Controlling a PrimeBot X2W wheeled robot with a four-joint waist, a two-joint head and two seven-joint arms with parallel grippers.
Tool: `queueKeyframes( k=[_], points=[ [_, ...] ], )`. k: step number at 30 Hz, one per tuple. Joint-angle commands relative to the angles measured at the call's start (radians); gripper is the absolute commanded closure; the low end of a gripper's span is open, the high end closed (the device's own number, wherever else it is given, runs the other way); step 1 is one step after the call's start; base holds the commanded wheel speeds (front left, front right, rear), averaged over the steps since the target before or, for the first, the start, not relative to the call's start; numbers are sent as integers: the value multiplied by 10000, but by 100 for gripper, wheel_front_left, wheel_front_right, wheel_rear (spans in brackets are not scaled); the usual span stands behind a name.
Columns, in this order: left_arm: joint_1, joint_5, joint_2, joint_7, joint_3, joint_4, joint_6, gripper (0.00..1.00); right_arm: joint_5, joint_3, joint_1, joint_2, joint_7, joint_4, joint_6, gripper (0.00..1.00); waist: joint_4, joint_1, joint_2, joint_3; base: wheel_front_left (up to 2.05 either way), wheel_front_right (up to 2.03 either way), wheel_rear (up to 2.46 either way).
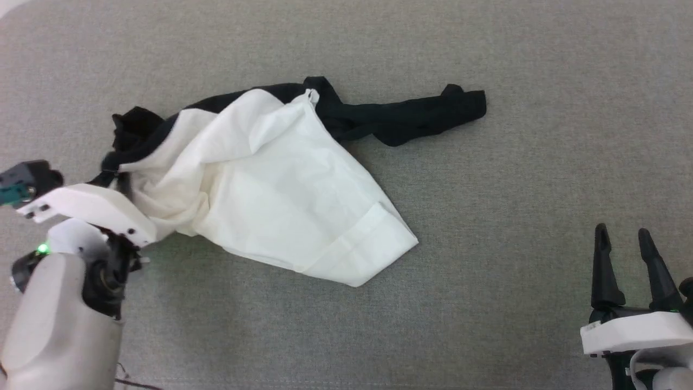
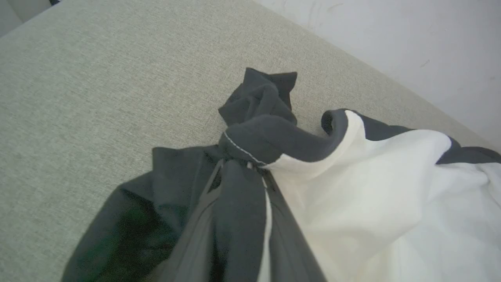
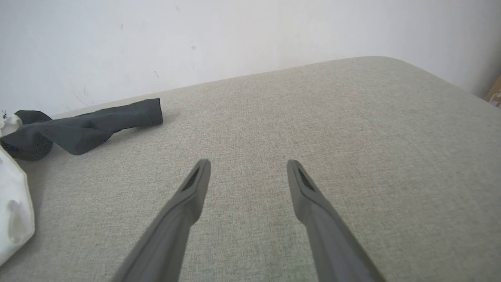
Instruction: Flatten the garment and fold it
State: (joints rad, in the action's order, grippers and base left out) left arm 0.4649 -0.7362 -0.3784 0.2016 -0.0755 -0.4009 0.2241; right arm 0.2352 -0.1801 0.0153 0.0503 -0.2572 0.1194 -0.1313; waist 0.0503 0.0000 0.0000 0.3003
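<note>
The garment [image 1: 270, 184] lies crumpled on the grey cloth surface, its white body bunched in the middle. One black sleeve [image 1: 422, 116] trails to the right, and the other is wadded at the left [image 1: 135, 127]. My left gripper [image 1: 111, 173] reaches into the left edge. In the left wrist view its fingers [image 2: 238, 162] are close together, pinching the black fabric by a white-stitched seam, and dark cloth drapes over them. The white body [image 2: 372, 188] spreads to the right of them. Far to the lower right, my right gripper [image 1: 622, 238] [image 3: 246, 166] stands open over bare surface, apart from the sleeve end [image 3: 98, 123].
The grey upholstered surface [image 1: 487, 271] extends well beyond the garment on every side. A white wall [image 3: 235, 31] rises behind its far edge, and the surface's rounded corner [image 3: 391, 62] shows in the right wrist view.
</note>
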Motion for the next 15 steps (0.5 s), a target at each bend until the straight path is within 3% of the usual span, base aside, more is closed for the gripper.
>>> queueKeyframes(
  k=[1,7,12,15],
  points=[
    [-124,-4,96,-70,-87,117,-35,0,-97,-37,-17,-1,-46,-30,6,0,94,0,0,-3,0,0,0],
    [-397,220,177,-864,-204,1314,-281,0,-120,17,-77,-1,-46,12,6,0,258,0,0,-160,0,0,0],
    [-1245,651,59,-1562,-170,3061,-77,0,-104,27,-210,-1,-46,88,6,0,341,0,0,-416,0,0,0],
    [-1908,1354,-100,-2603,-167,4129,47,0,-84,28,-288,-1,-46,104,6,0,358,0,0,-550,0,0,0]
  ],
)
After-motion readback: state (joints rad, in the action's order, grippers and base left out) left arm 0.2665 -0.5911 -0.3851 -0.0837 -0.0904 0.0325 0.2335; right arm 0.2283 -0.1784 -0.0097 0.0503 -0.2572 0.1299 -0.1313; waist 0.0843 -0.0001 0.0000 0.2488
